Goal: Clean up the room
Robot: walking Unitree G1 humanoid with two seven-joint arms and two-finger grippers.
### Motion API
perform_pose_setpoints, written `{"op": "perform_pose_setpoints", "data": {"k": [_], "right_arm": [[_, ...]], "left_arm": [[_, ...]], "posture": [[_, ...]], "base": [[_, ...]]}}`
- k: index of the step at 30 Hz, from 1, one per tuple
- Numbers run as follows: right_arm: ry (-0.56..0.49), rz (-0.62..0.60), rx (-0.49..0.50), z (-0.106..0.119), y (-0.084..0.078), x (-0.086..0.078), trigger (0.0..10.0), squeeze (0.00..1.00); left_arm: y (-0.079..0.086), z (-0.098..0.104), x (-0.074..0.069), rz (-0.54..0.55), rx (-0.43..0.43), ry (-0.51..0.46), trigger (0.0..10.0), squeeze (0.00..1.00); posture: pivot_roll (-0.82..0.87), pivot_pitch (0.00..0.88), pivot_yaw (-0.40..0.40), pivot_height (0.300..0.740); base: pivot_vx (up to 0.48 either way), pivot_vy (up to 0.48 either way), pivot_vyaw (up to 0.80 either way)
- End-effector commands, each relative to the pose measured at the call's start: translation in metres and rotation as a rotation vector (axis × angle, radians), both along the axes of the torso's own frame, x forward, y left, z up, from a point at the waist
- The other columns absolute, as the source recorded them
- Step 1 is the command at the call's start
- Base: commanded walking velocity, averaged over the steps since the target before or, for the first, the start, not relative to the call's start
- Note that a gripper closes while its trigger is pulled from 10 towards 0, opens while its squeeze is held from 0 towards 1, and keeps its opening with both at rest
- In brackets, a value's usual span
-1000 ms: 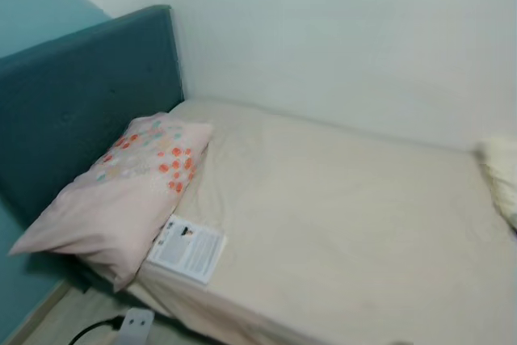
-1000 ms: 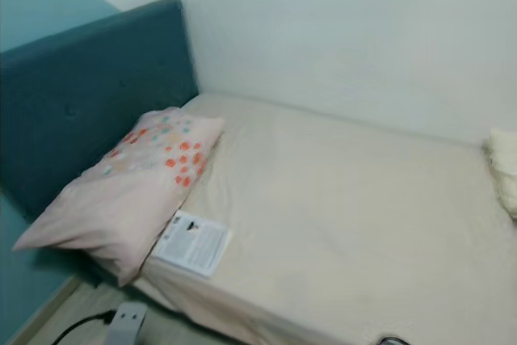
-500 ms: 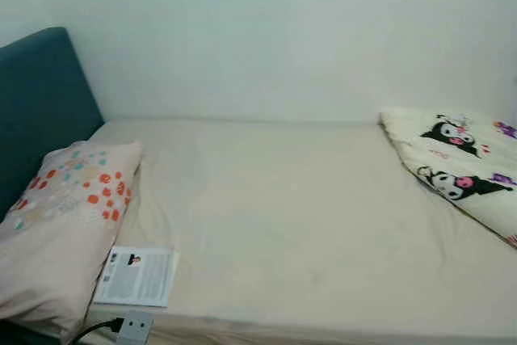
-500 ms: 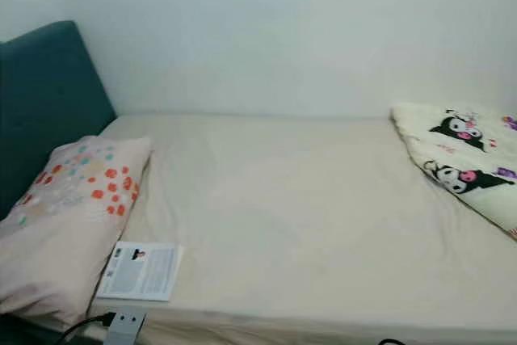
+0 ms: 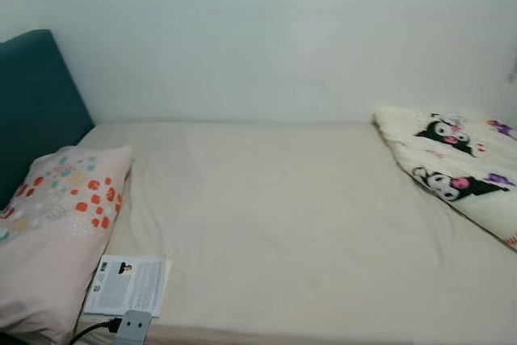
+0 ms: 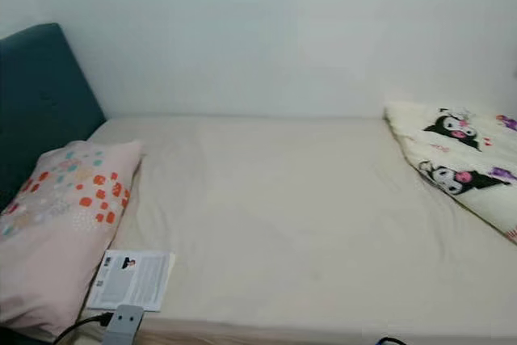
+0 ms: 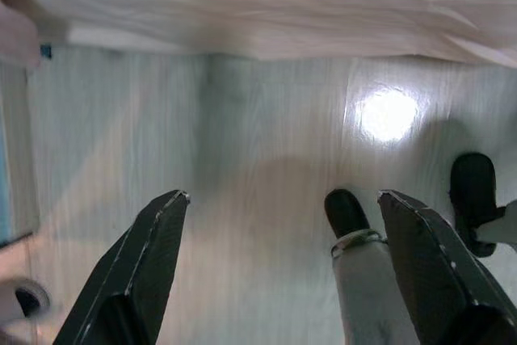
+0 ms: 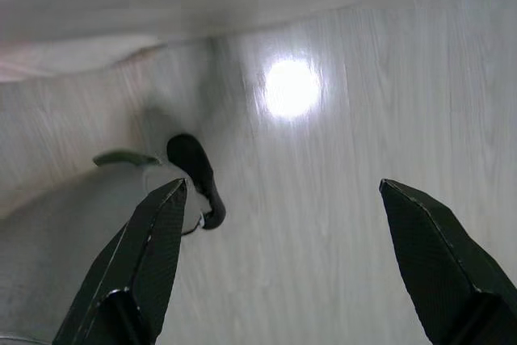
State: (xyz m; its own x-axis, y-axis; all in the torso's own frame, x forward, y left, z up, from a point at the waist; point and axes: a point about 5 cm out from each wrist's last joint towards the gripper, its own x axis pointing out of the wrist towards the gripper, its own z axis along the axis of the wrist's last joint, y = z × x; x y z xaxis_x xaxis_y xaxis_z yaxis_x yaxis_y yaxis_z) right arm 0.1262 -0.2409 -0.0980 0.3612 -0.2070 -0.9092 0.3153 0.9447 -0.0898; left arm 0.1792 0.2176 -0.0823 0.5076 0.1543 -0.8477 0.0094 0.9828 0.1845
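A bed with a cream sheet (image 5: 283,216) stretches across the head view. A pink pillow with orange and teal dots (image 5: 52,236) lies at its left end, against a teal headboard (image 5: 32,103). A printed leaflet (image 5: 128,284) lies on the sheet by the pillow, near the front edge. A folded white blanket with cartoon figures (image 5: 456,171) lies at the right end. My left gripper (image 7: 283,224) hangs open over the pale floor beside the bed's hanging sheet (image 7: 266,6). My right gripper (image 8: 283,216) hangs open over the floor too.
A grey part of my own gear with a black cable (image 5: 133,327) shows in front of the bed, below the leaflet. A white wall (image 5: 266,30) runs behind the bed. My own black feet (image 7: 346,212) stand on the glossy wooden floor (image 8: 339,224), where a lamp glare (image 8: 291,86) reflects.
The camera has swung to the right: the headboard and pillow slid to the left edge and the cartoon blanket came into view. Things on the bed have not moved.
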Motion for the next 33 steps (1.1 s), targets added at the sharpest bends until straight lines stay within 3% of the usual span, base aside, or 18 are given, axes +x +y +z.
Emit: {"op": "perform_pose_setpoints", "data": {"k": [1,14,25,33], "right_arm": [[-0.023,0.004,0.001,0.001,0.001,0.005,10.0,0.0],[-0.059,0.06,0.001,0.005,0.005,0.018,10.0,0.0],[-0.035,0.088,-0.005,0.004,0.005,0.016,10.0,0.0],[-0.044,0.075,-0.007,0.005,0.003,0.015,10.0,0.0]], "left_arm": [[0.001,-0.001,-0.003,0.002,0.008,0.015,10.0,0.0],[0.005,-0.004,-0.011,0.018,0.026,0.044,10.0,0.0],[0.009,-0.005,-0.015,0.014,0.032,0.057,10.0,0.0],[0.008,-0.005,-0.016,0.007,0.035,0.061,10.0,0.0]], "posture": [[0.03,0.0,0.023,0.723],[0.04,0.0,0.016,0.723],[0.03,0.0,0.014,0.723],[0.03,0.0,0.014,0.723]], "base": [[0.0,-0.48,0.0],[0.0,-0.48,0.0],[0.0,-0.48,-0.71],[0.0,0.0,-0.16]]}}
